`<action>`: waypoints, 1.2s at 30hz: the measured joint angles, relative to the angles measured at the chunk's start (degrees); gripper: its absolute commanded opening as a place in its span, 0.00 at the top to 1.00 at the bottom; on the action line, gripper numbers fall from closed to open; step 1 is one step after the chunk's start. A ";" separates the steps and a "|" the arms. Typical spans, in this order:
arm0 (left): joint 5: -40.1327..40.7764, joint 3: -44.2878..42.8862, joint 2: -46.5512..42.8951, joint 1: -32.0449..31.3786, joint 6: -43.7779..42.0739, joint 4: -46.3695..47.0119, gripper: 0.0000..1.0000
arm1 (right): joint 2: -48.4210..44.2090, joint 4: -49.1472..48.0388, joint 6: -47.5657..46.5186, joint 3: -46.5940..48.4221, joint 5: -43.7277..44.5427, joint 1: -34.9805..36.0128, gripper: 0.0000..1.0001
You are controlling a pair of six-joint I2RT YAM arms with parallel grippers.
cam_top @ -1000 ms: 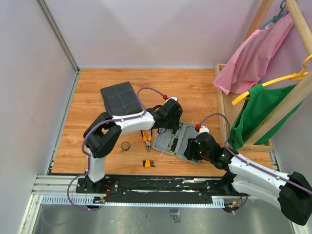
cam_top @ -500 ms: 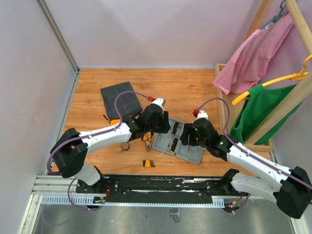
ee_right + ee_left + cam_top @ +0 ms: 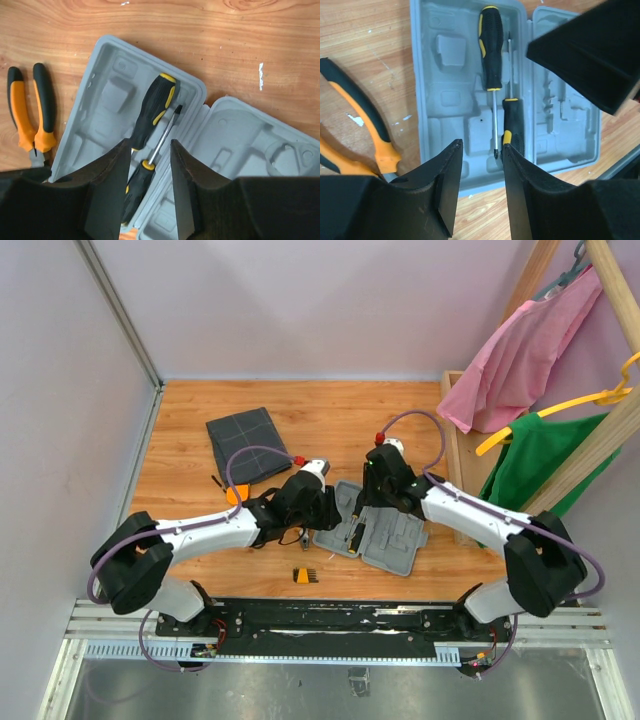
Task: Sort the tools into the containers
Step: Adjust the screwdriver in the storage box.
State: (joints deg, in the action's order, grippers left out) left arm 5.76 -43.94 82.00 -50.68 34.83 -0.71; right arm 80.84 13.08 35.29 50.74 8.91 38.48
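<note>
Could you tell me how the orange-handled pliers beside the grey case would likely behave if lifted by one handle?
The pliers show a metal-looking head, so probably stiff and heavy for their size. Their handles lie spread, so the free one may swing at the pivot. Rubbery-looking grips should resist slipping.

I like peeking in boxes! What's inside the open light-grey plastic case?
Two black-and-yellow screwdrivers lie in one moulded half. The right hand covers the far edge of the light-grey plastic case.
</note>
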 measured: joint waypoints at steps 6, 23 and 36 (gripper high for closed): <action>-0.57 0.92 0.00 -0.35 0.72 2.23 0.58 | 6.51 1.60 -1.01 4.92 -0.02 -0.42 0.65; -1.01 1.27 0.02 -0.46 1.03 2.49 0.59 | 18.01 7.54 -3.85 13.70 -0.24 -0.42 0.72; -1.16 -0.48 3.82 -2.64 1.73 1.90 0.62 | 20.11 8.61 -4.31 15.32 -0.28 -0.39 0.79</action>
State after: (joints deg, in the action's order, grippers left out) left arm 4.60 -44.42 85.82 -53.32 36.56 1.19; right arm 100.95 21.69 30.98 66.06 8.62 38.09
